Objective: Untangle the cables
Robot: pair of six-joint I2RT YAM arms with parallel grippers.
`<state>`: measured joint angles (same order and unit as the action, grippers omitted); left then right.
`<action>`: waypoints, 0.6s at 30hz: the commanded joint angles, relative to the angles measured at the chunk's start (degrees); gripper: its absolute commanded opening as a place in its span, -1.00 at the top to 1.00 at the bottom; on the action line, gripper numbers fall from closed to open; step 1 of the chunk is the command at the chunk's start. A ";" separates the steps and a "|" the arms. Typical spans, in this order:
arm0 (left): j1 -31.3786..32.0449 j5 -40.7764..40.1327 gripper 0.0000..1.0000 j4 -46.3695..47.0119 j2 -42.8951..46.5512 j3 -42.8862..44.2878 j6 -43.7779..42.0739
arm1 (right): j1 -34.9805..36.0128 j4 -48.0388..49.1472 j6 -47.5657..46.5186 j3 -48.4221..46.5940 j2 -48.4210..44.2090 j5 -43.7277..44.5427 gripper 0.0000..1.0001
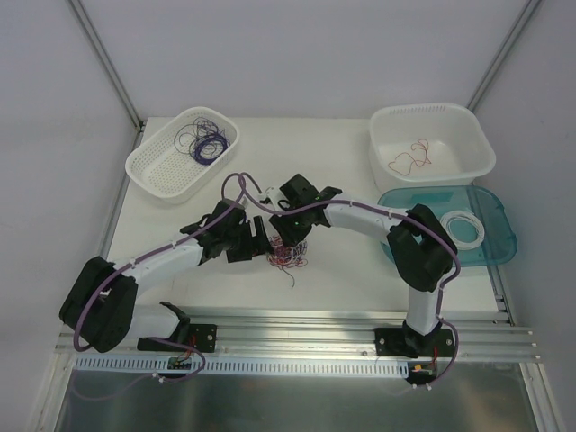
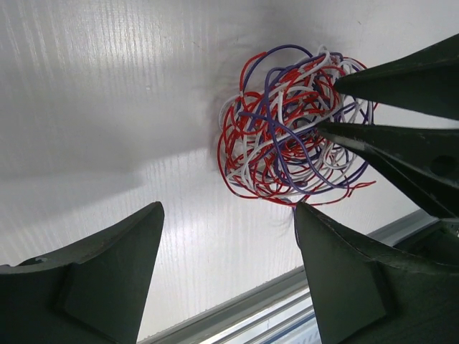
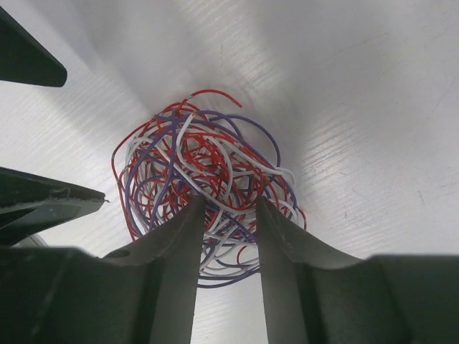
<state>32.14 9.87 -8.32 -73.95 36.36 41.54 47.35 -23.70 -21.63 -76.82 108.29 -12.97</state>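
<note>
From above, the cables [image 1: 288,256] lie as one small knot of red, white and purple at the middle of the tabletop [image 1: 360,274]. The left gripper [image 1: 247,245] comes at the knot from 9 o'clock and the right gripper [image 1: 292,232] from about 12 o'clock. At 10 o'clock from the knot a perforated basket [image 1: 157,173] holds a bundle of purple wires [image 1: 205,142]. At 2 o'clock a white tub [image 1: 470,160] holds a red wire [image 1: 409,159], and at 3 o'clock a teal tray [image 1: 493,241] carries a white coil [image 1: 465,226]. So some of each colour appears sorted already, and the knot is what is left.

In the left wrist view, the left gripper [image 2: 229,215] has its fingers spread wide with nothing between them. The cables [image 2: 287,136] sit on the tabletop at 1 o'clock, just beyond the tips. From 3 o'clock the right gripper [image 2: 328,105] pokes both tips into the knot's edge.

In the right wrist view, the right gripper [image 3: 229,204] has its fingers partway open, a narrow gap straddling the near side of the cables [image 3: 204,161]. Strands run through that gap and look loose rather than pinched, though the fingers hide the contact itself. At 9 o'clock the left gripper [image 3: 86,136] shows as two dark tips set well apart, near the knot without touching it.

Many loops of all three colours are interlaced, so I judge the greater part of the untangling is not yet done.
</note>
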 commanded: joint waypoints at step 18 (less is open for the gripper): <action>-0.59 -1.96 -0.51 0.67 0.83 2.40 0.65 | -1.39 12.71 29.09 7.11 -9.15 -2.15 0.99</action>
<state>32.14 9.56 -8.32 -73.06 36.25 41.67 46.04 -15.88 -1.61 -70.98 102.24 -14.24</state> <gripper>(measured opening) 0.755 0.012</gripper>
